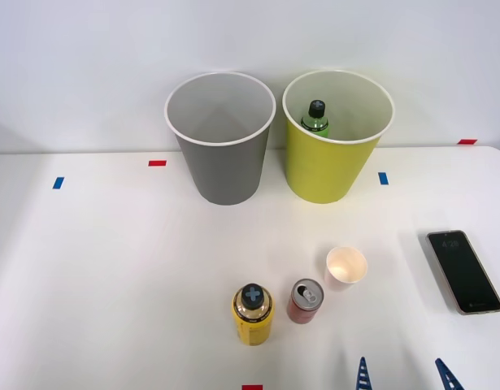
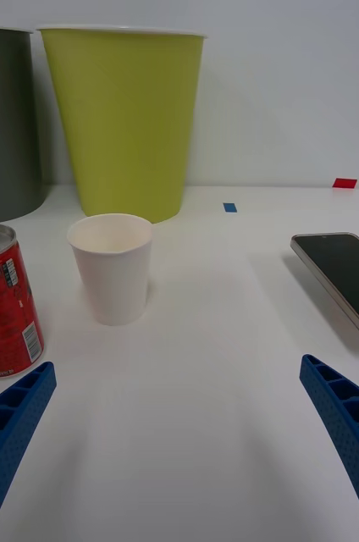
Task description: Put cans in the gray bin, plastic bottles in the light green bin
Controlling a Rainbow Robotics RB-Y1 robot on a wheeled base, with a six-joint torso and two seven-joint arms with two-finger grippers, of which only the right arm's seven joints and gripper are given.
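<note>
Standing upright on the smooth white table [image 1: 111, 268], the red can [image 1: 305, 301] is sitting between the yellow bottle [image 1: 252, 314] and a paper cup [image 1: 346, 267]. The green bottle [image 1: 316, 117] is resting inside the light green bin [image 1: 323, 166], beside the gray bin [image 1: 221, 166]. The right gripper [image 1: 402, 375] is holding its 2 ribbed blue fingers [image 2: 10, 428] wide apart, gripping nothing.

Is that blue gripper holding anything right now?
No. The right gripper is open and empty; its fingers stand apart above bare table, near the red can.

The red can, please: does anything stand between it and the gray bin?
Nothing visible does. The red can has bare table up to the gray bin; the paper cup and yellow bottle stand off to its sides.
</note>
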